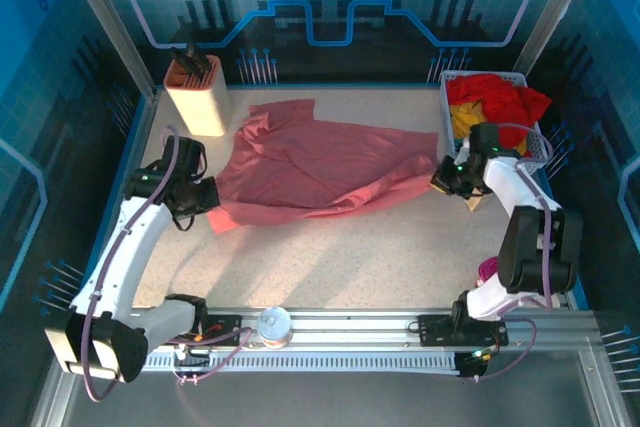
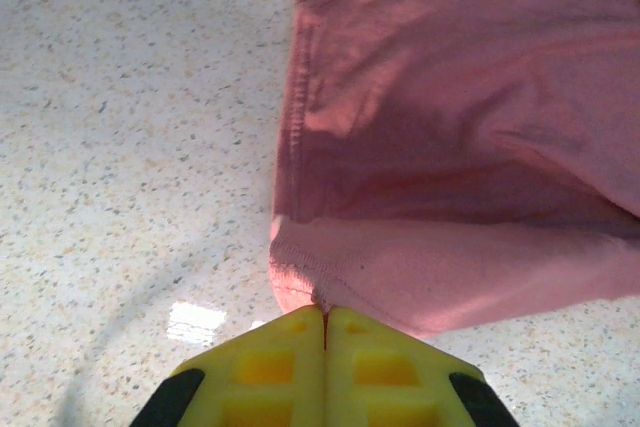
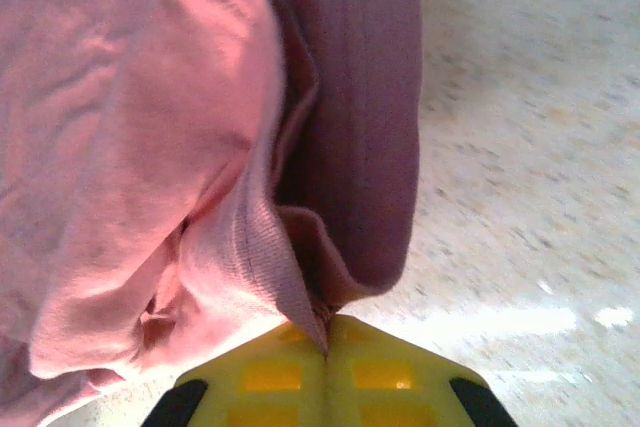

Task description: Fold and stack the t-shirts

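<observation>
**A:** Which way does the salmon-pink t-shirt (image 1: 320, 167) run?

**B:** Its long axis goes left to right across the middle of the bench (image 1: 350, 257). The left end sits a little nearer the arms than the right. One flap reaches toward the far left corner, near a beige holder (image 1: 195, 97) with dark tools in it.

**A:** Neck or hem, which end is which?

**B:** Hard to say from above. In the right wrist view the pinched cloth (image 3: 150, 147) has a ribbed band, which may be the collar. That would point the neck to the right, toward the basket (image 1: 480, 75). The left wrist view shows a stitched edge (image 2: 290, 147) (a hem or a sleeve cuff, I cannot tell which).

**A:** How does it look?

**B:** A dusty pink. It is spread out but not flat, with long creases running across it, and the near edge is rolled over on itself.

**A:** And the jaws?

**B:** The left jaws are pressed together on the shirt's near left corner, with a sliver of cloth in the seam between the yellow pads (image 2: 265, 367). The right jaws are clamped on a bunched fold at the right end, just beside the basket.

**A:** Other shirts?

**B:** A red t-shirt (image 1: 500, 102) and a yellow t-shirt (image 1: 462, 122) lie crumpled together in the white mesh basket, at the bench's far right corner.
</observation>
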